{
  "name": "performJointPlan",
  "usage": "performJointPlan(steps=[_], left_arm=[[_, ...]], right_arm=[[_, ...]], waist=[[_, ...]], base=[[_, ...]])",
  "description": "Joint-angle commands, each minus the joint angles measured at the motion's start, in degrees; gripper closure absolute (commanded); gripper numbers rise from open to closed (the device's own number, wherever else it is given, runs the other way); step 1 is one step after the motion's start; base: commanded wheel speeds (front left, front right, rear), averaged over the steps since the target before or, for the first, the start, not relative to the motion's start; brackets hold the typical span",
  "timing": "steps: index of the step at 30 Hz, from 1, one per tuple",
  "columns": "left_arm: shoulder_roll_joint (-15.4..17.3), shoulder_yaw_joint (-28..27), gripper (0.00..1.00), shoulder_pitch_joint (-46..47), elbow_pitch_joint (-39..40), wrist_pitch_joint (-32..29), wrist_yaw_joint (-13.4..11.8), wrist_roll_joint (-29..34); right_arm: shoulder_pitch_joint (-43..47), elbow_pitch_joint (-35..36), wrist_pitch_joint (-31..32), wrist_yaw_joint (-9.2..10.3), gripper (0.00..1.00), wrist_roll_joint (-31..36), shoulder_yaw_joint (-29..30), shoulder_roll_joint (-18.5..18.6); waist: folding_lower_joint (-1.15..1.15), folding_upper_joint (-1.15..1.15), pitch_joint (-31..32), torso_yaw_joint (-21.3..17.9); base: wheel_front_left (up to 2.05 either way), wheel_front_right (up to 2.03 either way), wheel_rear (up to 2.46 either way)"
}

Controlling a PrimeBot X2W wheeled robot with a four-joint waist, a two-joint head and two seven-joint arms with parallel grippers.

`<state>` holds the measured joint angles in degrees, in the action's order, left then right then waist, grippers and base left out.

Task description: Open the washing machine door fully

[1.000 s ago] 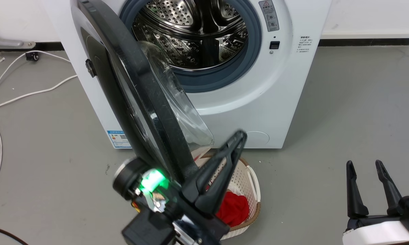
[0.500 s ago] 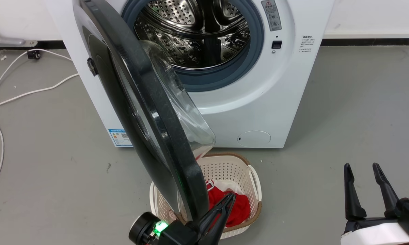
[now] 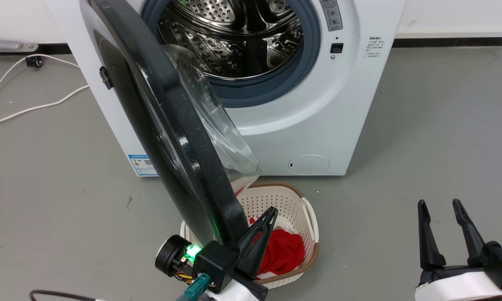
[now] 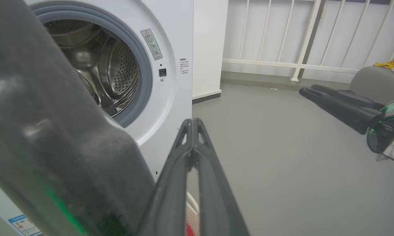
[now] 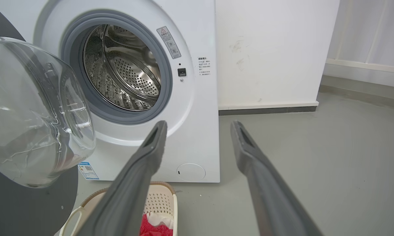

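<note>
The washing machine (image 3: 317, 113) stands with its steel drum (image 3: 234, 37) exposed. The washing machine door (image 3: 177, 121), a black disc with a clear glass bowl (image 5: 36, 108), is swung out towards me and shows nearly edge-on. My left gripper (image 3: 271, 212) is shut with nothing in it. It lies close along the door's lower rim on the glass side, above the basket. In the left wrist view its fingers (image 4: 192, 123) are pressed together, with the door (image 4: 59, 157) a dark blur at the left. My right gripper (image 3: 441, 207) stands open at the lower right, apart from the door.
A cream basket (image 3: 305, 209) holding red cloth (image 3: 284, 251) sits on the floor under the door's lower edge. White cables (image 3: 33, 108) trail over the grey floor on the left. A white railing (image 4: 298, 65) runs behind the floor space right of the machine.
My left gripper has moved down along the door's lower rim. The door's angle looks about the same. The head camera has shifted a little.
</note>
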<state>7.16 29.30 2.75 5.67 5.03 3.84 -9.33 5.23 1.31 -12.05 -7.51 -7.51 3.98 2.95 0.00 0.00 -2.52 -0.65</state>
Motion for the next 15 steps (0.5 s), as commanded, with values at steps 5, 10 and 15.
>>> performJointPlan(steps=[5,10,15], left_arm=[[-0.5,-0.5,1.0,2.4,-2.6,0.2,-0.5,-0.8],[-0.2,-1.9,1.0,2.8,-4.6,0.8,-1.9,-1.0],[0.1,-2.1,1.0,1.6,-3.8,1.3,-2.6,-1.2]], right_arm=[[-0.7,-0.5,0.0,0.04,0.0,-0.4,-0.2,-0.1],[-0.8,-1.0,-0.3,0.04,0.0,-1.0,-0.3,-0.1],[-0.7,-1.5,-0.4,0.04,0.0,-1.2,-0.3,-0.1]], waist=[[0.0,0.0,-0.3,-0.1],[0.0,0.0,-0.2,-0.1],[0.0,0.0,-0.1,0.0]], base=[[0.0,0.0,0.0],[0.0,0.0,0.0],[0.0,0.0,0.0]])
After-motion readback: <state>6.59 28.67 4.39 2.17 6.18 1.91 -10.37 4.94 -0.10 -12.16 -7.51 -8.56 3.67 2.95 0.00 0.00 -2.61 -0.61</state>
